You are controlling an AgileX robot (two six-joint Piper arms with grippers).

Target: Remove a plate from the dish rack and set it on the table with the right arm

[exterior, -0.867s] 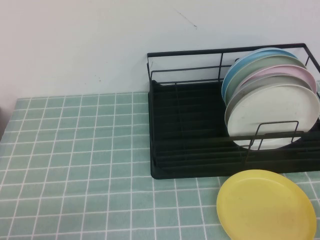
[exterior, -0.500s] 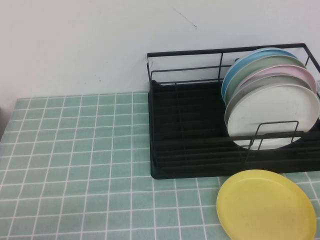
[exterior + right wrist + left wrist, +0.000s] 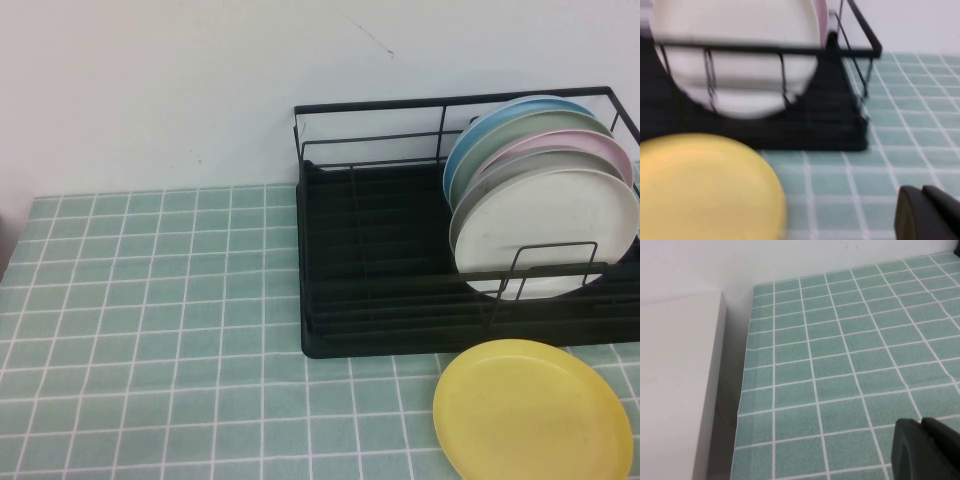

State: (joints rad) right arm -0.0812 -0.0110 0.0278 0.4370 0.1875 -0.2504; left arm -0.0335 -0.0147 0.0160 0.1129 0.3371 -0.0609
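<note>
High view: the dish rack [image 3: 400,250] occupies the upper right of the frame on the tiled counter [image 3: 150,300]. Five plates stand on edge at the rack's right end, leaning one on the next. The frontmost is the plate [image 3: 545,232], off-white, behind the small wire loop divider [image 3: 545,268]; a greyish-white plate [image 3: 540,165], then pink, green and blue plates, stand behind it. A yellow plate [image 3: 533,410] lies flat on the counter at lower right, just in front of the rack.

Neither arm appears in the high view. The right end effector [image 3: 930,214] shows only as a dark piece in the lower right corner of its wrist view, well above the counter, facing the rack and the yellow plate; its opening cannot be told, and nothing is seen in its grasp. The left end effector [image 3: 927,450] sits similarly at the lower right of its view, over bare tiles near the counter's edge; its opening cannot be told either.

Judged step: waiting. A sound pick probably takes the frontmost plate by its upper rim, lifts it clear of the divider, and sets it down on open tiles apart from the yellow plate.
</note>
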